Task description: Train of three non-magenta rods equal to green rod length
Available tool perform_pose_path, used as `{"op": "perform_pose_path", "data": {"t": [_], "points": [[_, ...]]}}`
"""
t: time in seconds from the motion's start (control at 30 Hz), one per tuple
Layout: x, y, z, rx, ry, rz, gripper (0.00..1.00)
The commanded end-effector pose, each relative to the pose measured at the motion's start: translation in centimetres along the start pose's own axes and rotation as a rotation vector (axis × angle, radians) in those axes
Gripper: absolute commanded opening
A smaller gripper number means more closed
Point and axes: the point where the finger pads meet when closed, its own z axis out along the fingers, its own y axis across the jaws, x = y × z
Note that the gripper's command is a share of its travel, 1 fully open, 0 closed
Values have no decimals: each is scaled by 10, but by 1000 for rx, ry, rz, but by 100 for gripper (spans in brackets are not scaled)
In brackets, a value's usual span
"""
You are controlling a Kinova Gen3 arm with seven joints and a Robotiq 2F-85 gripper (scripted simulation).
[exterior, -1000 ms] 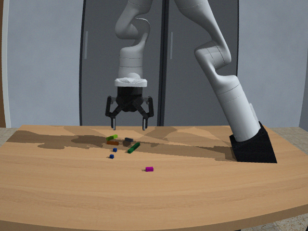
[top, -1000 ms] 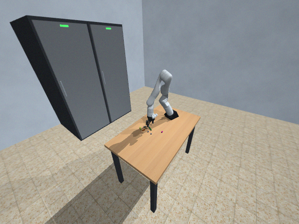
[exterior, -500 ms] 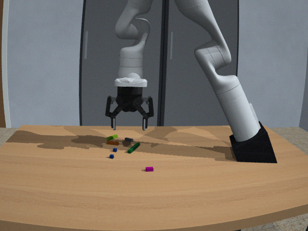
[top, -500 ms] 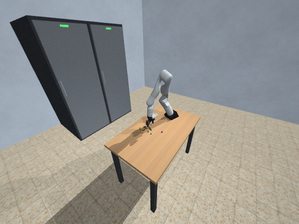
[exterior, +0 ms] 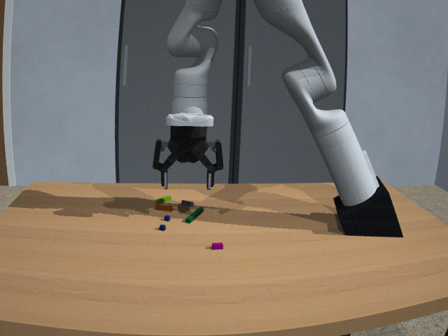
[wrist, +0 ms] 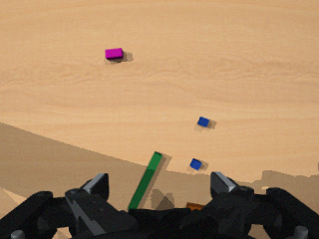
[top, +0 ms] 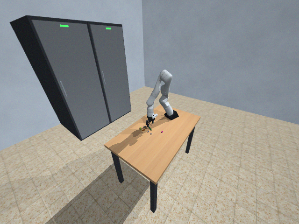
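My gripper [exterior: 187,184] is open and empty, hanging a little above the table behind the cluster of rods. Below and in front of it lie a lime rod [exterior: 162,199], an orange rod [exterior: 164,208], a grey rod [exterior: 187,203] and the green rod [exterior: 194,214], each apart from the others. Two blue rods [exterior: 166,218] [exterior: 162,227] lie nearer the front, and a magenta rod [exterior: 217,246] lies further forward to the right. The wrist view shows the green rod [wrist: 147,179], both blue rods [wrist: 195,165] [wrist: 203,121], the magenta rod [wrist: 115,54] and part of the orange rod; the gripper body hides the others there.
The arm's black base [exterior: 367,215] stands at the back right of the table. A dark double-door cabinet [top: 72,72] stands behind the table. The rods and gripper [top: 148,122] sit near the table's far side in the top view.
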Motion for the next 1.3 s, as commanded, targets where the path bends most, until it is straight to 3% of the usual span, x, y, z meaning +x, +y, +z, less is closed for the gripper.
{"op": "perform_pose_path", "data": {"t": [0.0, 0.63, 0.97, 1.0, 1.27], "points": [[3, 6, -1, -5, 0, 34, 100], [44, 52, -7, -7, 3, 385, 100], [50, 56, -7, -3, 2, 411, 100], [50, 56, -7, -3, 2, 411, 24], [50, 56, -7, -2, 1, 412, 24]]}}
